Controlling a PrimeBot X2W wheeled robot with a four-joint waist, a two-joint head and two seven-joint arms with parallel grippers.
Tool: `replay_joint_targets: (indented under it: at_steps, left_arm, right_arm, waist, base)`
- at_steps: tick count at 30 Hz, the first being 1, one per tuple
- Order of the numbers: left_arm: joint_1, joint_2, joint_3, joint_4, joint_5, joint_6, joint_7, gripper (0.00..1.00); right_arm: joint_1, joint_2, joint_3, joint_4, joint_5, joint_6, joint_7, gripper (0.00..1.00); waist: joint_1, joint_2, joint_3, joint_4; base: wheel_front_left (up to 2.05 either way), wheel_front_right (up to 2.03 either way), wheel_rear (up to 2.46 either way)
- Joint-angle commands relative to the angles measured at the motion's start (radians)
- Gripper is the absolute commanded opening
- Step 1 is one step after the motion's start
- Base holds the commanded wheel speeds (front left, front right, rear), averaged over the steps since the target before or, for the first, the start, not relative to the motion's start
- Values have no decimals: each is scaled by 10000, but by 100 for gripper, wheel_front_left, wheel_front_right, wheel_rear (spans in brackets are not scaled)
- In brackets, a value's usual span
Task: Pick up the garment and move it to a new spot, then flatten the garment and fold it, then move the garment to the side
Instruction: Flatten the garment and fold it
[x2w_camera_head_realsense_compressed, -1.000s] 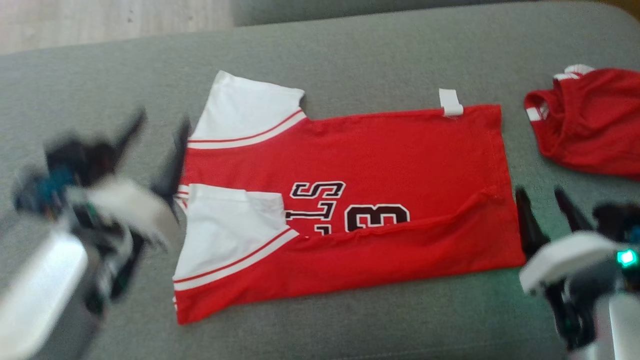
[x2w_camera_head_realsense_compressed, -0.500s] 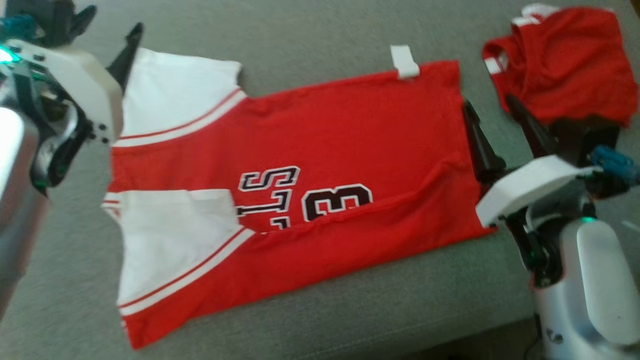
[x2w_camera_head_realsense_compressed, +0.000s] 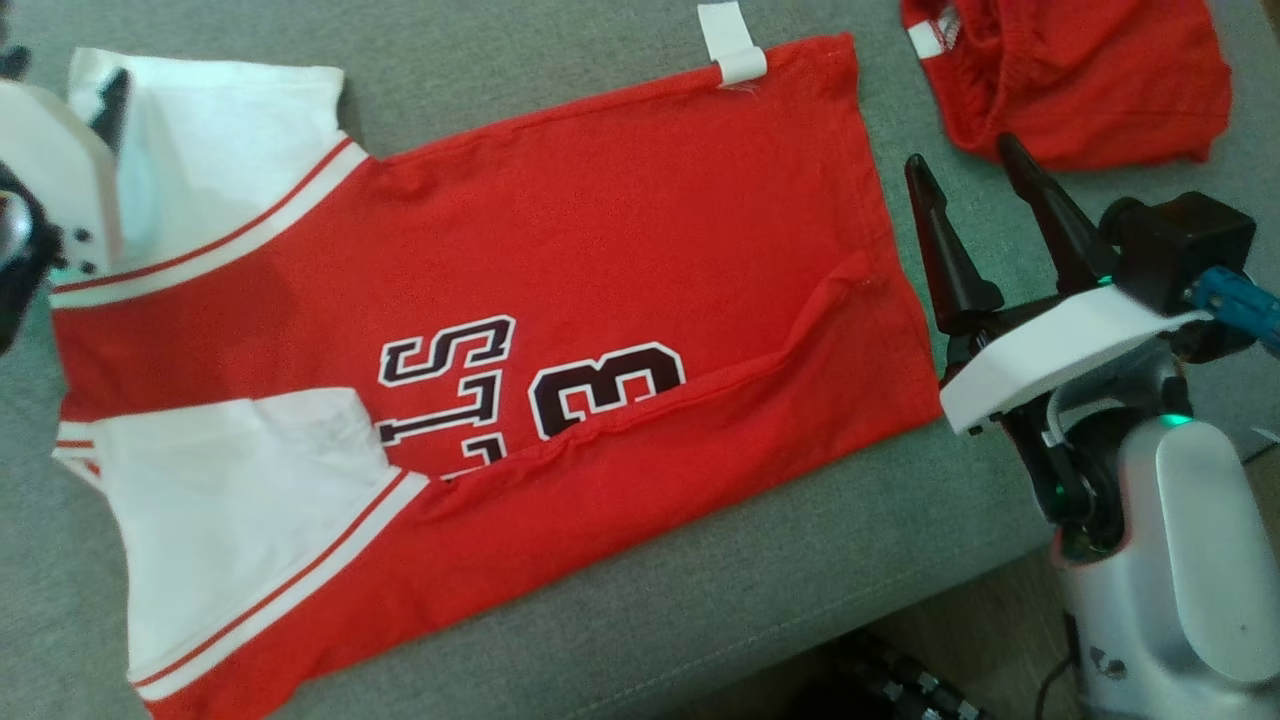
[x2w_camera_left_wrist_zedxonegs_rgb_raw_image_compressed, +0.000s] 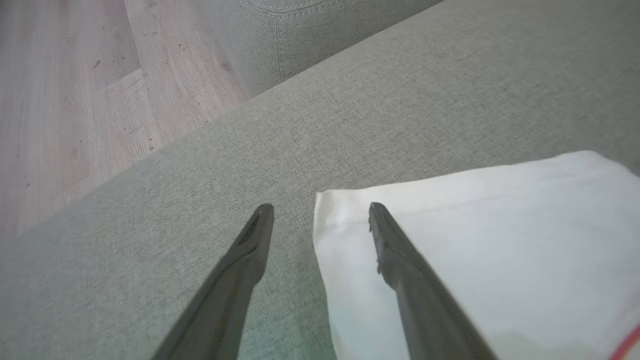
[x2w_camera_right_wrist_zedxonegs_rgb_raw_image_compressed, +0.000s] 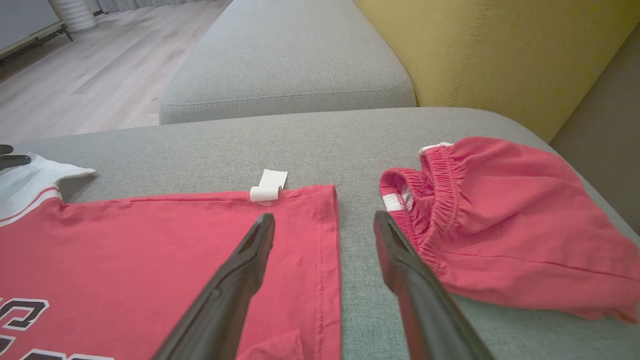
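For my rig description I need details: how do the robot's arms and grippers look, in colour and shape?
The right gripper and the left gripper each have two long dark fingers tapering to points. Behind the right fingers sits a white angular housing, a black block with a blue connector, then a silver-grey forearm with green lights.

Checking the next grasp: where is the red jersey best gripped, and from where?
Probably the jersey's unfolded far edge: left gripper on the white sleeve corner, right gripper on the hem corner by the tag, each from its own end; both lie flat.
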Motion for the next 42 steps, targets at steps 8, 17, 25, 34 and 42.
replay_joint_targets:
  at_steps: [8,17,25,34,42]
  left_arm:
    - [-470,601,443,-58,-302,-91,744,100]
    - [-267,347,182,-696,-852,-389,1520,65]
    - [-353,335,116,-811,-334,-101,661,0]
    - [-431,-88,94,-937,-207,-155,-606,0]
    - [-422,-624,-253,-1778,-175,-415,-1290,0]
  right_arm:
    - [-359,-56,273,-574,159,67,-117,100]
    - [-569,-56,258,-594,100,67,-55,100]
    - [-1005,-64,378,-329,-74,67,73,100]
    - [-2022,-950,374,864,-323,67,947,100]
    - [-3261,-1809,24,2857,-239,67,2097,100]
  waist:
    - [-1,1,277,-147]
    - [-1,1,307,-81]
    - [-1,1,280,35]
    - [-1,1,-102,784]
    - [-1,1,-213,1720]
  base:
    - [0,0,0]
    - [0,0,0]
    - [0,0,0]
    - [0,0,0]
    - [0,0,0]
